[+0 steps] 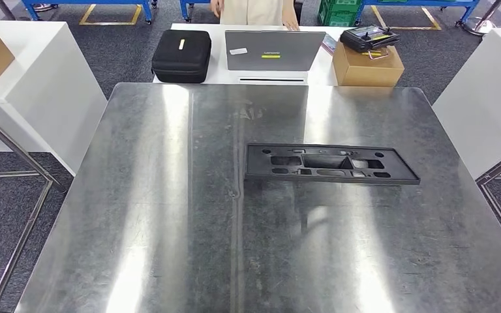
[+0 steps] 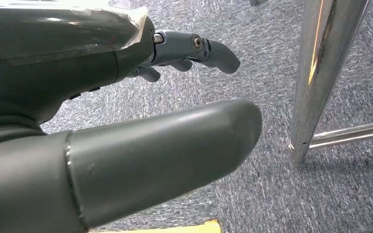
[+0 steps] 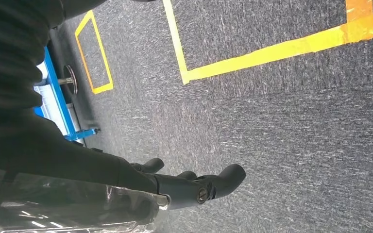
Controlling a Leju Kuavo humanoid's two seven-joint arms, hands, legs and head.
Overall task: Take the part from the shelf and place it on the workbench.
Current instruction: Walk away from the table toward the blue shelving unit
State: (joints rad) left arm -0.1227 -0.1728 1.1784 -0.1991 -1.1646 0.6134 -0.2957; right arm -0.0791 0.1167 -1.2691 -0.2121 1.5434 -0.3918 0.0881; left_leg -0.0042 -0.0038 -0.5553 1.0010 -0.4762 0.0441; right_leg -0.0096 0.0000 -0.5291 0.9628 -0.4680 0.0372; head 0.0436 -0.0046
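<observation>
- Black plastic part (image 1: 331, 163), long and flat with moulded recesses, lies flat on the steel workbench (image 1: 169, 215), right of the centre seam. Neither hand is on it; both arms hang below the bench level.
- Left hand (image 2: 141, 121): released, holding nothing. Thick thumb extended, darker fingers (image 2: 209, 51) loosely curved over grey carpet. A chrome bench leg (image 2: 315, 77) stands just beyond the fingertips, apart from them.
- Right hand (image 3: 184, 187): also released and bare, fingers half-curled above carpet marked with yellow floor tape (image 3: 272, 53). A blue trolley frame (image 3: 58, 104) sits well off behind the wrist.
- Step, as judged: placing looks done, with the part set down and the hands let go. Little remains beyond keeping the arms clear of the bench leg, unless another part is wanted.
- Hard to make out: the shelf named in the task cannot be identified. The part's near edge appears slightly raised, possibly a lip; the glare makes it uncertain.
- Past the bench: a black zip case (image 1: 181, 55), a grey laptop (image 1: 273, 50), a cardboard box (image 1: 367, 65), and a person (image 1: 254, 10) cut off at the frame edge.
</observation>
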